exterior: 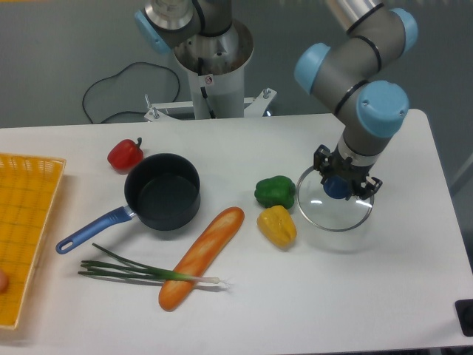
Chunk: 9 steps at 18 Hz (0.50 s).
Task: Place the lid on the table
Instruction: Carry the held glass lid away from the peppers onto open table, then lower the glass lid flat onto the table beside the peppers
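The lid (pixel 334 211) is a round clear glass disc with a thin metal rim and a dark blue knob (pixel 338 187). It hangs level, well above the white table (pixel 384 281), right of the green pepper. My gripper (pixel 341 185) points straight down over the lid's centre. Its fingers (pixel 322 167) stand on either side of the knob and close against it. The rim is clear of the tabletop. The black saucepan (pixel 162 192) with the blue handle stands open at centre left.
A green pepper (pixel 275 191) and a yellow pepper (pixel 277 225) lie just left of the lid. A baguette (pixel 201 257), spring onions (pixel 140 271) and a red pepper (pixel 125 154) lie further left. A yellow woven tray (pixel 26 229) is at the left edge.
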Available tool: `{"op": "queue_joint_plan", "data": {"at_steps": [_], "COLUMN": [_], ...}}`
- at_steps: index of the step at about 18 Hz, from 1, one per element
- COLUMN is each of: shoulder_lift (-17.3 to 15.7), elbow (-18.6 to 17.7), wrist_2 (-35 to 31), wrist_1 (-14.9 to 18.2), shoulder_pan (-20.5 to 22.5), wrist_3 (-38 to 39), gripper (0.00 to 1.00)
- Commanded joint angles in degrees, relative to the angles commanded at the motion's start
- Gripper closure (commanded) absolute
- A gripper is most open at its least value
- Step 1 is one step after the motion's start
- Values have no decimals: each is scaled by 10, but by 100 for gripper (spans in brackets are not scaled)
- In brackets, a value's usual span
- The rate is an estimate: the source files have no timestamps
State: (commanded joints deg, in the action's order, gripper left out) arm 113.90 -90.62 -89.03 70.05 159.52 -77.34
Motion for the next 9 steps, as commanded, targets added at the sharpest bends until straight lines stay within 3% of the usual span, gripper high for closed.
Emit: {"op": "queue_joint_plan", "data": {"at_steps": [4, 9], "shoulder_lift": [30, 42], "elbow": [18, 18], "wrist_2": [0, 1], "wrist_1": [-10, -23], "shoulder_pan": [11, 11], "wrist_3": [-3, -3], "gripper": [45, 45]}}
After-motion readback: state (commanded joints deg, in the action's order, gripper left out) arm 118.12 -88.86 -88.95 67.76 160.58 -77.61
